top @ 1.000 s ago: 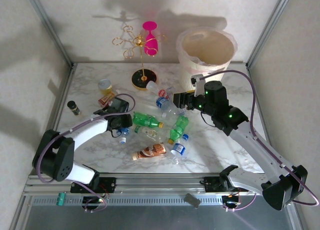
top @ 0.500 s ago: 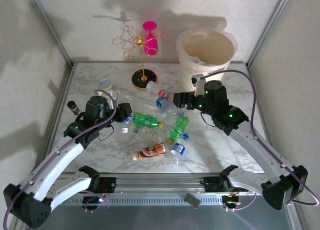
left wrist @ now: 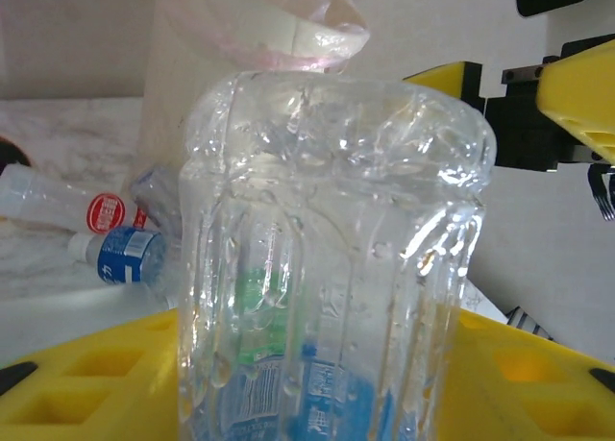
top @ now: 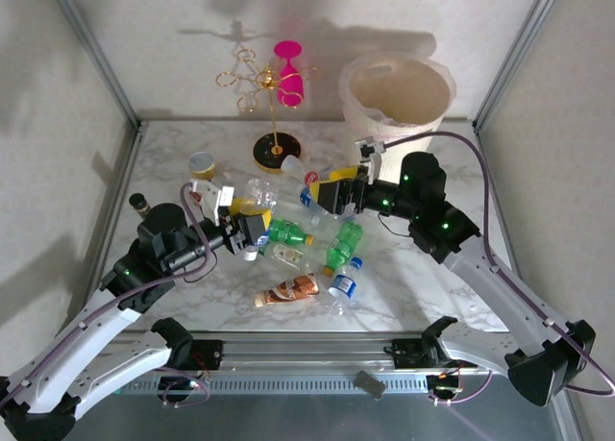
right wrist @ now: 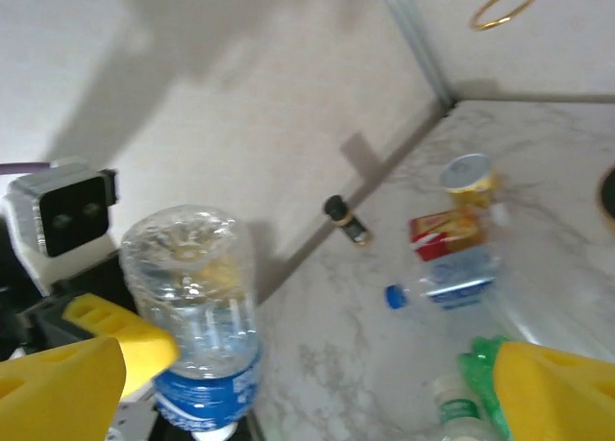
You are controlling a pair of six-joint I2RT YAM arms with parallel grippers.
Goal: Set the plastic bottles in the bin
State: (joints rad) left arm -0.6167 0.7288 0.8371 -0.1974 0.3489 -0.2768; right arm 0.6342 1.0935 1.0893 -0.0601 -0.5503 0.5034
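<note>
Marble-patterned tabletop (top: 394, 292), closed in by pale panels on three sides; bin (top: 399, 100) at its far right corner; wire stand (top: 272, 85) by the far edge; yellow tub (top: 201, 163) and dark vial (top: 140, 204) toward the left edge.

Item in hand: clear bottle (top: 254, 191), blue-labelled, raised off the tabletop left of its middle; left tool (top: 248, 222) pinching it across the body.

Items loose: other plastic bottles (top: 283, 232) lying in a cluster about the middle of the tabletop, green, copper-brown and blue-capped among them.

Right tool (top: 330, 191): spread wide, nothing between its fingers, facing the held bottle from close by.

Hazards, as judged: the two tools stand near each other, so a handover or a pass toward the bin could knock fingers together; the bottle's wall looks thin and slick, so a shallow pinch may let it twist or drop into the cluster and scatter it; the right arm lies between the left tool and the bin, so a direct carry risks a clash; a release short of the rim would bounce the bottle off the bin's wall.

Views compared: left wrist shows the grip close up, yellow fingers (left wrist: 86, 374) either side of the body, droplets inside the wall, the bin's rim behind; top view gives the whole layout and the stretch of tabletop between bottle and bin; right wrist shows the bottle's rounded base and label from the opposite side, with the tub and vial beyond.
</note>
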